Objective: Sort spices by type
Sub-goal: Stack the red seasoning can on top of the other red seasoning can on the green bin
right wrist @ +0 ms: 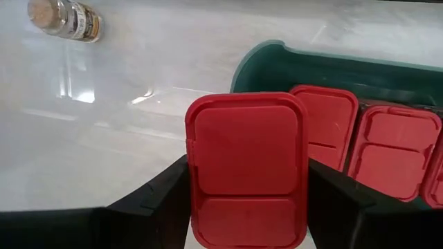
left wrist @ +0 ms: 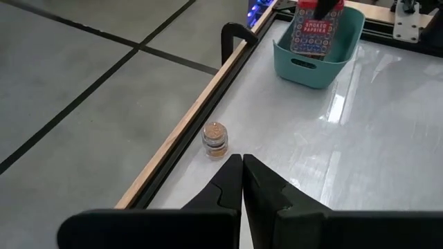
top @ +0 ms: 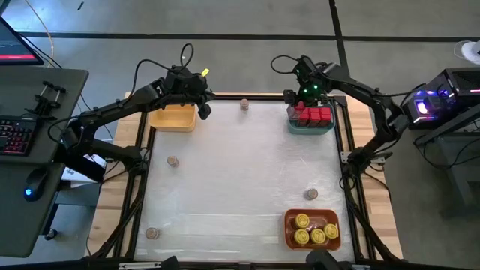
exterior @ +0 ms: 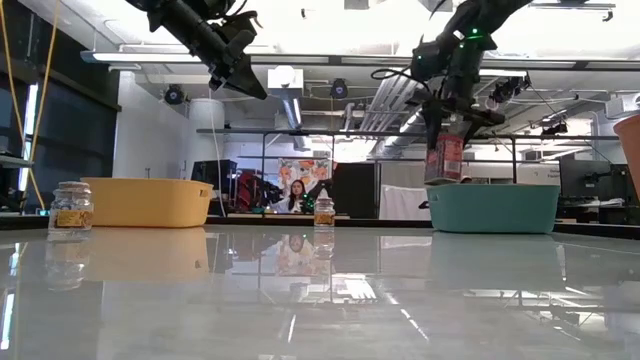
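One red tin (right wrist: 246, 169) half behind fingers (right wrist: 156, 204)

Lighting is bright and even, from ceiling strip lights (exterior: 330, 58) seen at twelve o'clock in the low view. The glossy table (top: 240, 172) carries broad white glare and mirrors the yellow bin (exterior: 147, 201) and teal bin (exterior: 493, 207). Shadows are faint. The right wrist view's near foreground is slightly soft.

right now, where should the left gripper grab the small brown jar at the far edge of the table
Probably from above, closing on the round sides just under the lid: the small brown jar stands upright and alone, but the table frame runs close behind it. The shut left gripper must open first.
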Robot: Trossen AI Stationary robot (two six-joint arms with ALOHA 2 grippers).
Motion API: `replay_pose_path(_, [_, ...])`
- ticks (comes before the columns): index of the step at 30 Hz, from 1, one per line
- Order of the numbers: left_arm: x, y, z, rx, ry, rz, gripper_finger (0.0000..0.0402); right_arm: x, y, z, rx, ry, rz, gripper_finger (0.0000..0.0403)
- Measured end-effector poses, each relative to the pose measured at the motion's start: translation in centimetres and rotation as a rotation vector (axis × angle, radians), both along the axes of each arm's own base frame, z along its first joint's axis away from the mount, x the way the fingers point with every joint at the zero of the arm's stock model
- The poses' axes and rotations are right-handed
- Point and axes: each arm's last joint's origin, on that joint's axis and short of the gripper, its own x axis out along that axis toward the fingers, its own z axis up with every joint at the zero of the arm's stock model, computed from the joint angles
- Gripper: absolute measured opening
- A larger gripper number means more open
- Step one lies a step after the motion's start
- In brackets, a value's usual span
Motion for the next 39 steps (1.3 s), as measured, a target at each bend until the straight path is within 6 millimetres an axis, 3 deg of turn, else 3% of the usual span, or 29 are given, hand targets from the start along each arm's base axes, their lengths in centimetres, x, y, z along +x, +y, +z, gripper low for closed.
replay_pose_path(19, [0.00, 0.00, 0.00, 0.018, 0.011, -0.014, 0.0000, 0.04, -0.07, -0.18, 0.001, 0.017, -0.030, 0.0215])
replay_pose_path(26, [0.00, 0.00, 0.00, 0.020, 0.012, -0.015, 0.0000, 0.12, -0.01, -0.17, 0.014, 0.002, -0.030, 0.0284])
replay_pose_path(39, [0.00, 0.00, -0.01, 0.030, 0.019, -0.023, 0.0000, 0.03, -0.07, -0.17, -0.005, 0.023, -0.029, 0.0241])
